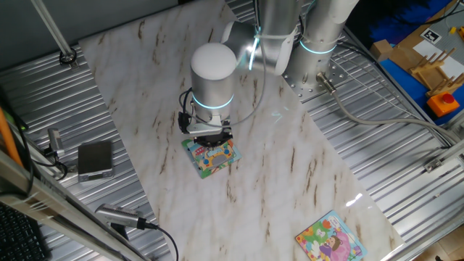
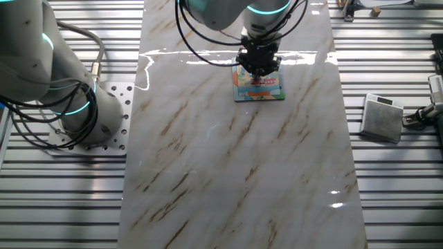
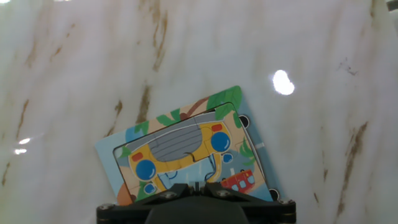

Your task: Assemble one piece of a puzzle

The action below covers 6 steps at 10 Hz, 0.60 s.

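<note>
The fingers (image 3: 198, 185) are pressing together at the bottom edge of the hand view, right over the puzzle (image 3: 186, 152), and whether they are grasping the piece or have let it go cannot be told; the piece itself is not showing apart from the picture. In one fixed view the gripper (image 1: 212, 140) is hanging straight down onto the puzzle (image 1: 210, 156), covering its upper part. The puzzle is lying flat and slightly turned on the marble counter (image 1: 290, 174), its yellow vehicle and red patch facing up. A second puzzle (image 1: 330, 238) with a pink figure is sitting well apart near the counter's corner. A small grey box (image 1: 95, 159) is resting on the ribbed metal beside the counter.
</note>
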Each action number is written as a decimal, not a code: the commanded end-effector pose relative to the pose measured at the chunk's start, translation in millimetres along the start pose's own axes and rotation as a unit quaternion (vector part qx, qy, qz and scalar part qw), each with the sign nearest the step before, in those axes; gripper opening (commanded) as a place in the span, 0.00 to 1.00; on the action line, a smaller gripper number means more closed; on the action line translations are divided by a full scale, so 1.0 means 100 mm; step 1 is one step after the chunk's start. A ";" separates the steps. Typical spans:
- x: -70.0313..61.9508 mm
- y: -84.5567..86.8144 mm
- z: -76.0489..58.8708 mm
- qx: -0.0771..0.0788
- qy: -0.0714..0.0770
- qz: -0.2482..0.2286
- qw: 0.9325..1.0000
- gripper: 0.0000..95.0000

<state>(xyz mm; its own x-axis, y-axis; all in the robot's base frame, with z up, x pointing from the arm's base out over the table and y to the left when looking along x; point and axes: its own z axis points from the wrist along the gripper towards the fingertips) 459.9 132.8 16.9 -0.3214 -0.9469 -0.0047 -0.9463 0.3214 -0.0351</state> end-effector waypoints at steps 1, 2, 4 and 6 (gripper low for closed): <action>0.02 0.00 -0.03 0.001 -0.002 0.003 1.000 0.00; 0.02 0.00 -0.03 -0.001 -0.004 0.006 1.000 0.00; 0.02 0.00 -0.04 -0.008 -0.004 0.016 1.000 0.00; 0.01 0.00 -0.04 -0.022 -0.001 0.029 0.999 0.00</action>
<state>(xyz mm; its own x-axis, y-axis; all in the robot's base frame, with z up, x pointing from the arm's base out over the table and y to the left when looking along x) 460.4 131.2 19.1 -0.3750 -0.9270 -0.0070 -0.9270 0.3749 0.0077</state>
